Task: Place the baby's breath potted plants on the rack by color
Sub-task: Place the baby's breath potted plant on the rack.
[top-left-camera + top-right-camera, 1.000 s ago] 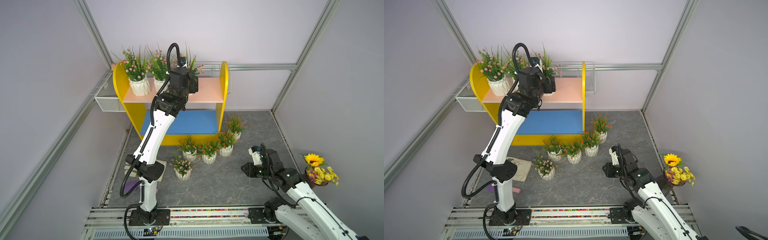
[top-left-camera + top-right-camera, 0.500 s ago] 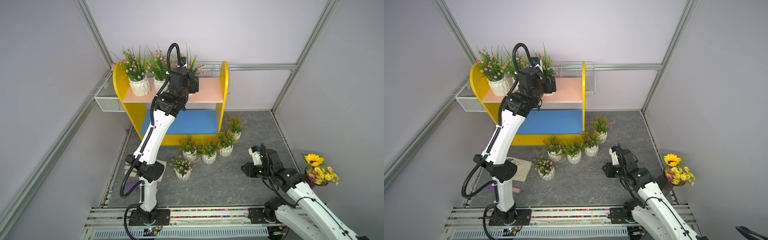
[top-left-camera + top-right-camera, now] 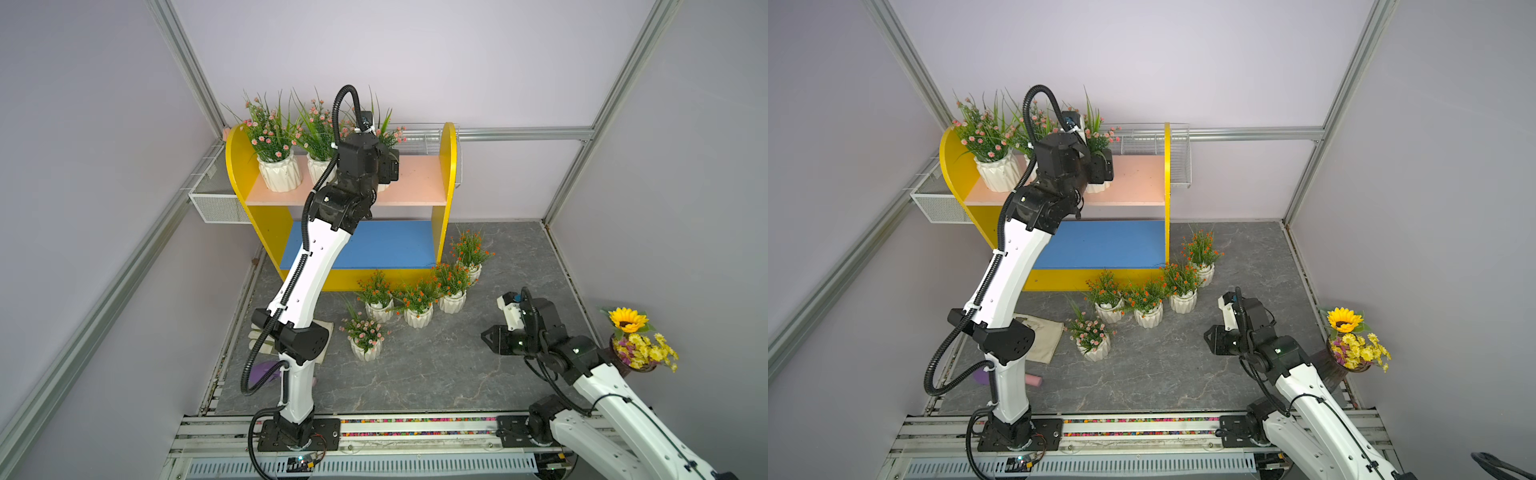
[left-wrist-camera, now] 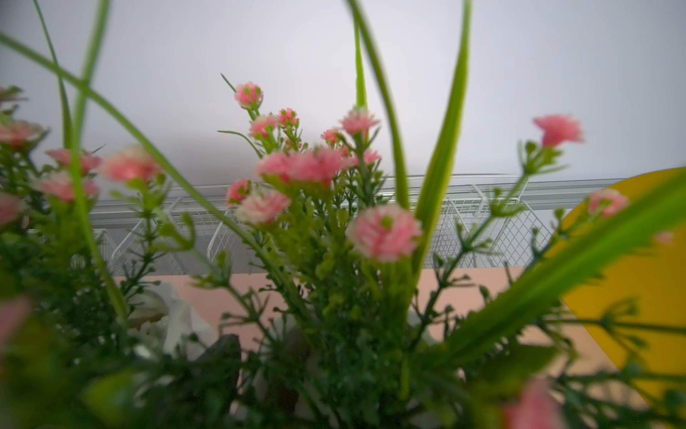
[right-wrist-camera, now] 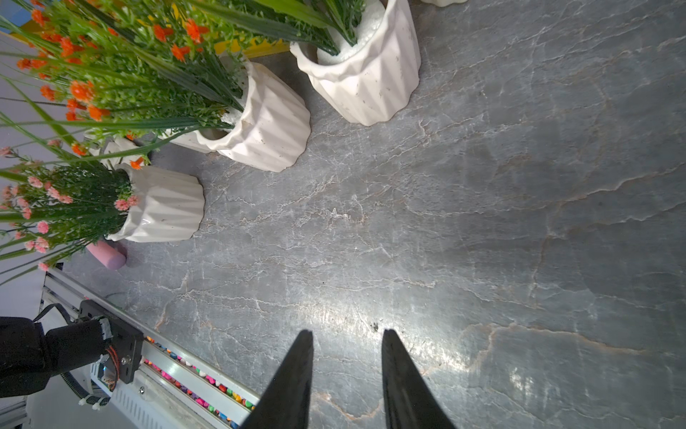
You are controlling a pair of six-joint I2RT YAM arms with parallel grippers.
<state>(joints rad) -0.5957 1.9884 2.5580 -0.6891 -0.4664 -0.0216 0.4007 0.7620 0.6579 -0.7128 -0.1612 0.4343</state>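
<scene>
Left jaws sit at the third pink plant [image 3: 1100, 138] on the pink upper board [image 3: 417, 178] of the rack [image 3: 449, 166], close around its white pot [image 3: 1098, 188]. Whether they grasp the pot or stand released I cannot tell: the arm's wrist hides them in both top views, and the left wrist view shows only blurred blossoms. Along the same board toward the left side panel stand the second pink plant [image 3: 318, 137] and the first pink plant [image 3: 270, 137], both upright. The fourth pink plant [image 3: 365, 332] stands on the grey bench [image 3: 457, 374] in front of the rack. Four orange plants [image 3: 376, 291] [image 3: 417, 297] [image 3: 451, 278] [image 3: 469, 247] form a bent row between it and the rack's right corner. Farther right, the right jaws are released, parted over bare bench, well apart from the pots. A sunflower bouquet [image 3: 640, 345] sits at the bench's right edge, and a wire basket [image 3: 218, 203] hangs beside the rack.
</scene>
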